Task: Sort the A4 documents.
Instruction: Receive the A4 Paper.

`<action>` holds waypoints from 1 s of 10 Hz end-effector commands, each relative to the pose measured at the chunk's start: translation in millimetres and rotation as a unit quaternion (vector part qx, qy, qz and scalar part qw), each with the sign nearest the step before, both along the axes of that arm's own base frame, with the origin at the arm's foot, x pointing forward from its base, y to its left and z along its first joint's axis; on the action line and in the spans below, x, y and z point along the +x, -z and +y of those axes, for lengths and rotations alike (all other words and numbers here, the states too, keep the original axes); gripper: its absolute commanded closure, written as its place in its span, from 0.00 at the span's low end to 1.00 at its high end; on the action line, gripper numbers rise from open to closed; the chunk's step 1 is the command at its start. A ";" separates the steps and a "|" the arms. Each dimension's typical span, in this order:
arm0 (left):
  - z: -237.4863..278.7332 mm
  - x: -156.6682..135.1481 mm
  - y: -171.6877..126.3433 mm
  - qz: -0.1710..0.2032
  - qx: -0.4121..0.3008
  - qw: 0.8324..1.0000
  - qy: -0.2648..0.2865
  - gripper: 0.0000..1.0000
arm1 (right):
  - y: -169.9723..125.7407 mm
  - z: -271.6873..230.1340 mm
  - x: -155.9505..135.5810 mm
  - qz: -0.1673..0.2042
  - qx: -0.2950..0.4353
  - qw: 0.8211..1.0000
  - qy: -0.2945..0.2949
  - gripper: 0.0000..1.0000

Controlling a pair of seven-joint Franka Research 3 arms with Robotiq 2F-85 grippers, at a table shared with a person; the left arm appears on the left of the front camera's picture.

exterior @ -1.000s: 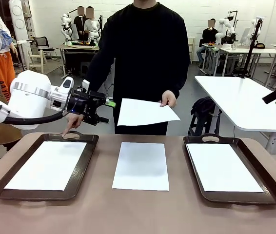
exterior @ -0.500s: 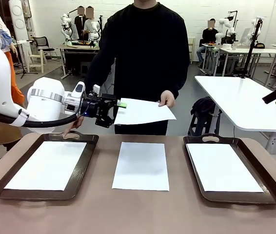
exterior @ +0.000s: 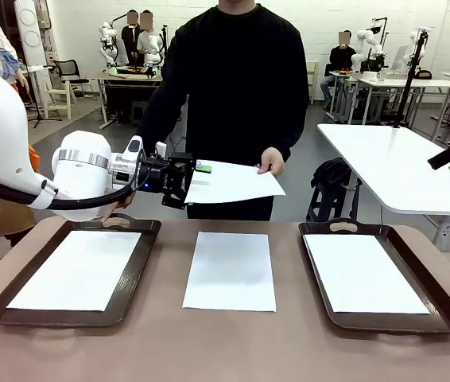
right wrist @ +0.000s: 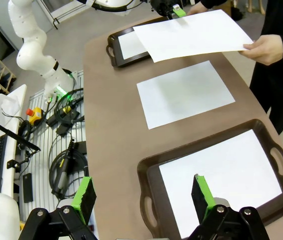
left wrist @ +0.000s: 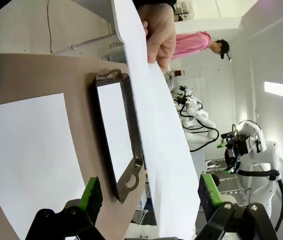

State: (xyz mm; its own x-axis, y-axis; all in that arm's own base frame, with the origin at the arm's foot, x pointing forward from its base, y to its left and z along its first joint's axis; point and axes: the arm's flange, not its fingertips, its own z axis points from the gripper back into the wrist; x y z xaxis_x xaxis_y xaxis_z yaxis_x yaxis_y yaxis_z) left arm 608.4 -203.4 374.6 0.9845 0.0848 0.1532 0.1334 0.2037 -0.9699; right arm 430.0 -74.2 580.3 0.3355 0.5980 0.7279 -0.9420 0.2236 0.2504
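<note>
The left gripper [exterior: 192, 184] stood with its jaws at full spread, astride the left edge of the held sheet [exterior: 237, 183]. The paper passed between the green pads, neither pad pressed it, and nothing was gripped. The sheet was carried wholly by the person's hand [exterior: 273, 161], which pinched the opposite edge and held it nearly level, evidently to offer the free edge to the jaws for a handover. Judged step: closing on the sheet was not yet done. So thin and limp a sheet would call for a firm pinch well onto the paper before the person let go.

Directly below the held sheet, 1 loose sheet [exterior: 230, 270] lay flat on the table [exterior: 225, 350]. Below and to the robot's left sat the left tray [exterior: 144, 263], with the left tray's sheet [exterior: 78, 270] on its floor. The person's other hand [exterior: 118, 205] rested at that tray's far handle – whether pointing or steadying could not be told. Below and to the right sat the right tray [exterior: 313, 274], likewise holding 1 sheet, the right tray's sheet [exterior: 364, 274]. Well apart to the right of the held sheet, the right gripper [right wrist: 144, 192] hung wide open and empty – judged idle.
</note>
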 end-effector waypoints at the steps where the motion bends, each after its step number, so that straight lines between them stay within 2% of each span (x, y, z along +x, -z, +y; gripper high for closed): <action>1: 2.6 5.4 0.8 0.037 -0.029 0.999 -0.025 0.00 | 0.0 0.4 -0.3 0.000 0.001 1.000 0.000 0.00; 2: 3.6 6.0 2.2 0.042 -0.041 0.998 -0.027 0.06 | 0.0 0.4 -0.3 0.000 0.001 1.000 0.000 0.00; 3: 3.6 4.9 3.5 0.038 -0.038 0.998 -0.023 0.19 | 0.0 0.4 -0.3 0.000 0.001 1.000 0.000 0.00; 4: 5.1 5.8 4.5 0.038 -0.048 0.998 -0.016 0.25 | 0.0 0.4 -0.3 0.000 0.001 1.000 0.000 0.00; 5: 3.1 5.4 4.8 0.040 -0.055 0.998 -0.010 0.39 | 0.0 0.4 -0.3 0.000 0.001 1.000 0.000 0.00; 6: 1.7 4.9 5.0 0.040 -0.053 0.998 -0.007 0.45 | 0.0 0.4 -0.3 0.000 0.001 1.000 0.000 0.00; 7: 1.3 4.9 5.4 0.041 -0.053 0.998 -0.005 0.33 | 0.0 0.4 -0.3 0.000 0.001 1.000 0.000 0.00; 8: 0.5 4.2 5.3 0.041 -0.054 0.998 -0.004 0.65 | 0.0 0.4 -0.3 0.000 0.001 1.000 0.000 0.00; 9: 1.2 5.1 5.2 0.039 -0.055 0.998 -0.004 0.53 | 0.0 0.4 -0.3 0.000 0.001 1.000 0.000 0.00; 10: 1.3 5.3 5.0 0.037 -0.055 0.998 -0.005 0.85 | 0.0 0.4 -0.3 0.000 0.001 1.000 0.000 0.00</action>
